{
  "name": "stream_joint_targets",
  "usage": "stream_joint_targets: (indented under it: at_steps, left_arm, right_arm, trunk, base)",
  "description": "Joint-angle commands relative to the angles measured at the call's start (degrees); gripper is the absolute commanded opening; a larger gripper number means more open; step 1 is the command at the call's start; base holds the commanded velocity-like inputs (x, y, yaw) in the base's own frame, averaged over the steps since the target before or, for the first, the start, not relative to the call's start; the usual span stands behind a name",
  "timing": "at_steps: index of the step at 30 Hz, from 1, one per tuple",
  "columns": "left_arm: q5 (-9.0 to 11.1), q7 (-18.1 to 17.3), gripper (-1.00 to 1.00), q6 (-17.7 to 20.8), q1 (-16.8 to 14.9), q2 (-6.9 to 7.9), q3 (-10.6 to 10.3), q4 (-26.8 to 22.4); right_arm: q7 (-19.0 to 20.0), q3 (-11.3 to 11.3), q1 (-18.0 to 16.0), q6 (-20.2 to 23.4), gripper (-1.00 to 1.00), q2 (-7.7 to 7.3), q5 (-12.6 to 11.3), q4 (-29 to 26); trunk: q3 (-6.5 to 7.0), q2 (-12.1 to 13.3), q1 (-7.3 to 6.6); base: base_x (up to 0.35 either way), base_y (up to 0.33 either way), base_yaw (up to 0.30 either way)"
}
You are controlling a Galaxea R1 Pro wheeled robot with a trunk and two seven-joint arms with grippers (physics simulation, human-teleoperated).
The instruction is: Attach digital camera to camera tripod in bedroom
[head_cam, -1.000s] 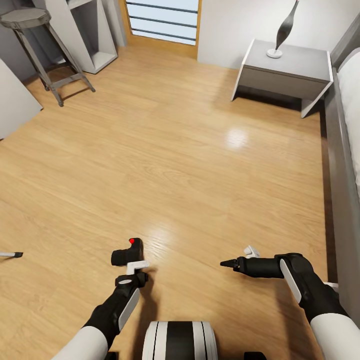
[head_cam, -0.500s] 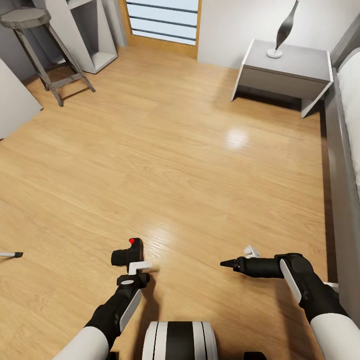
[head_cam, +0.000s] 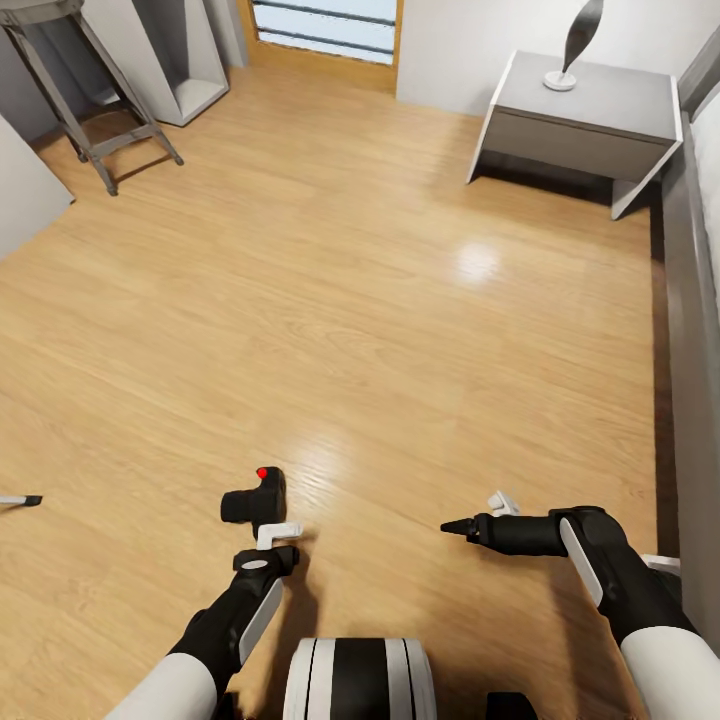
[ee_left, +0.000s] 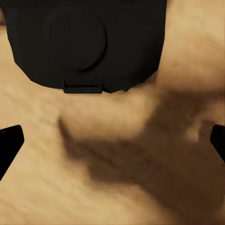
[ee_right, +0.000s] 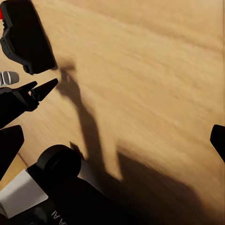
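The digital camera (head_cam: 256,500) lies on the light wood plank floor (head_cam: 380,300), with its red button (head_cam: 262,473) on top and its short lens pointing toward the robot's left. The left end effector (head_cam: 270,533) sits just beside the camera on the robot's side of it. In the left wrist view its dark fingertips (ee_left: 10,140) stand spread wide apart at the two edges of the frame, with the camera (ee_left: 89,44) ahead of them and only floor between them, so it grips nothing. The right end effector (head_cam: 480,515) hovers over the floor well to the right of the camera, pointing toward the left arm; in the right wrist view its two dark fingertips show at the left and right edges of the frame, spread wide apart. At the far side of the room stand a grey stool (head_cam: 70,90) and a grey bedside table (head_cam: 590,120) carrying a dark sculpture (head_cam: 575,45). A grey bed frame (head_cam: 690,380) runs along the right. A thin silver leg with a black foot (head_cam: 18,499) pokes in at the left.
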Motion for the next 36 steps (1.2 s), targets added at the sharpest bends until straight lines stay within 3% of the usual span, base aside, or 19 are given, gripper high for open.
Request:
stream_joint_targets:
  at_steps: [1, 12, 18, 26, 36]
  left_arm:
    - [0.56, 0.54, 1.0, 0.19, 0.0, 0.04, -0.33, -0.1]
    - [0.44, 0.66, 1.0, 0.16, -0.01, 0.07, -0.29, -0.11]
    - [0.44, 0.8, 1.0, 0.15, 0.01, 0.07, -0.27, -0.15]
    - [-1.97, 2.81, 1.0, -2.42, 0.07, 0.38, -0.42, 1.84]
    - [0.33, 0.94, 1.0, -1.11, 0.15, 0.57, -0.37, -0.71]
  right_arm:
    - [-0.15, -0.03, -0.02, 0.43, 1.0, -0.01, -0.44, -0.01]
    - [-0.15, -0.03, -0.02, 0.43, 1.0, -0.01, -0.43, -0.01]
    - [-0.15, -0.02, -0.02, 0.43, 1.0, -0.01, -0.44, -0.01]
    - [-0.17, 0.0, -0.02, -0.41, 1.0, 0.29, -0.51, 0.03]
    - [-0.15, 0.03, -0.02, -0.44, 1.0, -0.04, 0.03, 0.07]
  trunk:
    - [-0.26, -0.03, 0.01]
    - [-2.7, -0.18, 0.3]
    - [-2.7, -0.18, 0.3]
    - [-2.7, -0.18, 0.3]
    - [-2.7, -0.18, 0.3]
  base:
    - [0.0, 0.0, 0.0]
    - [0.0, 0.0, 0.0]
    - [0.0, 0.0, 0.0]
    - [0.0, 0.0, 0.0]
    - [0.0, 0.0, 0.0]
